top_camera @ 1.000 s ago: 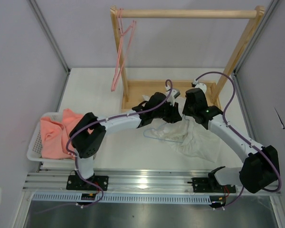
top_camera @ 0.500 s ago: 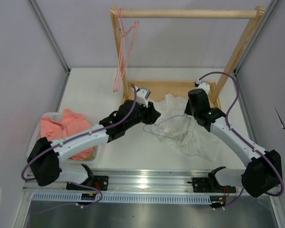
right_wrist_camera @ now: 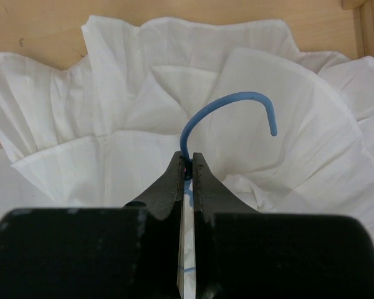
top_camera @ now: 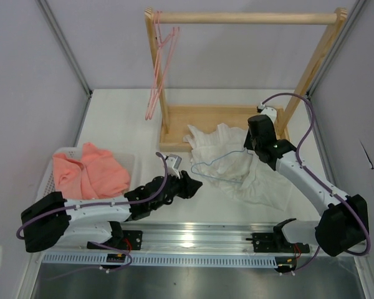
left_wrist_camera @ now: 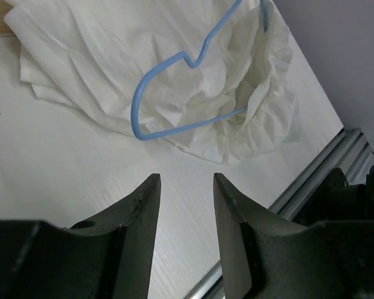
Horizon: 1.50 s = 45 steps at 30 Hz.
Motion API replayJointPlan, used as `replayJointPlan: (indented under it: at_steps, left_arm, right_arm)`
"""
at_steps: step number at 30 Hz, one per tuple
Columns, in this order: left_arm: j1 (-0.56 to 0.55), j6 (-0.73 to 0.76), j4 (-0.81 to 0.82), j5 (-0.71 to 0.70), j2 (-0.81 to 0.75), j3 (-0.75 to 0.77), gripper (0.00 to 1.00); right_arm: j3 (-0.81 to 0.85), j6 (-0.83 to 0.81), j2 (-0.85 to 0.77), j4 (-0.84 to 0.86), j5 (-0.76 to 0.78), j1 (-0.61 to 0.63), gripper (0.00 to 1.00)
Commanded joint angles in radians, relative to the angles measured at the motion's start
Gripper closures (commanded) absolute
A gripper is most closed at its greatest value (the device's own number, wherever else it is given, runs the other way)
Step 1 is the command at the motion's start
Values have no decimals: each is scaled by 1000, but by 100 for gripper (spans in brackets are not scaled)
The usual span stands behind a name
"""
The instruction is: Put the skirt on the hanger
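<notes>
High rear overview of table (top_camera: 118,118); both wrist close-ups down onto the shared skirt (left_wrist_camera: 193,81) and hanger (right_wrist_camera: 230,96)

A wooden rack (top_camera: 246,18) stands at the far side of the table (top_camera: 121,118), a pink wire hanger (top_camera: 159,68) hooked on the rack's left end, while a white basket (top_camera: 45,187) at left holds salmon-pink cloth (top_camera: 90,173).

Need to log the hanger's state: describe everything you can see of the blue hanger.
The hanger is thin light-blue wire: a curved hook, notched shoulders, a straight bottom bar. It lies on the white skirt, one end hidden in its ruffles. The right gripper is shut on its neck below the hook.
</notes>
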Motion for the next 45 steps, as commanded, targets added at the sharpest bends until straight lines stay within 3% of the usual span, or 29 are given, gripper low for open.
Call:
replayJointPlan:
  at_steps: [1, 3, 14, 25, 45]
  left_arm:
    - [-59, -129, 236, -164, 37, -24, 54]
    - [-63, -179, 215, -185, 95, -1, 54]
    - [-121, -164, 506, -216, 450, 103, 53]
    - [-132, -144, 284, -302, 562, 315, 57]
    - [-172, -131, 142, -392, 553, 318, 62]
  right_arm:
    - [56, 24, 17, -11, 13, -16, 100]
    - [62, 21, 18, -20, 13, -22, 100]
    - [111, 47, 52, -75, -5, -59, 100]
    - [117, 48, 61, -77, -22, -68, 100]
    - [111, 53, 67, -66, -59, -85, 100]
